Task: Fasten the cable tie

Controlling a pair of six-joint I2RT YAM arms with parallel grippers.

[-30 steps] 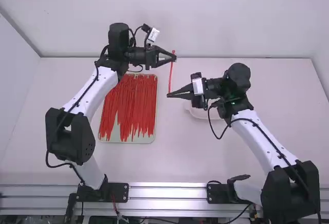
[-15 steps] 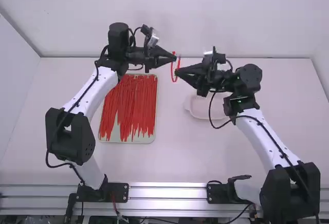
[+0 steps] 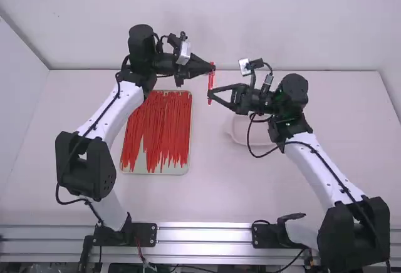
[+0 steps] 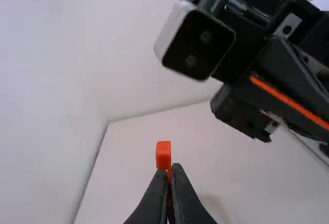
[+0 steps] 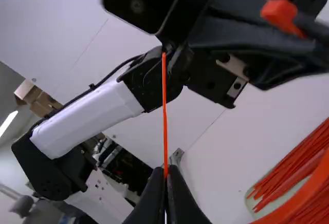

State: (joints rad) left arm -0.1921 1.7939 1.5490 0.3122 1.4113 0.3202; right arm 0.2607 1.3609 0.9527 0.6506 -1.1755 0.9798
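Cable tie (image 3: 210,80) in mid-air at 1 o'clock off the tray (image 3: 155,171), head clenched in left gripper (image 3: 210,68), tail clenched in right gripper (image 3: 210,97) at its 6 o'clock; risk: thin strap bows or slips, tip probably misses the head's slot.

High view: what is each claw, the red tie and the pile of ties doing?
Cable tie: in the air, held between both grippers, unfastened.
Left gripper: shut on its head end.
Right gripper: shut on its tail.
Spare ties: loose on the tray.
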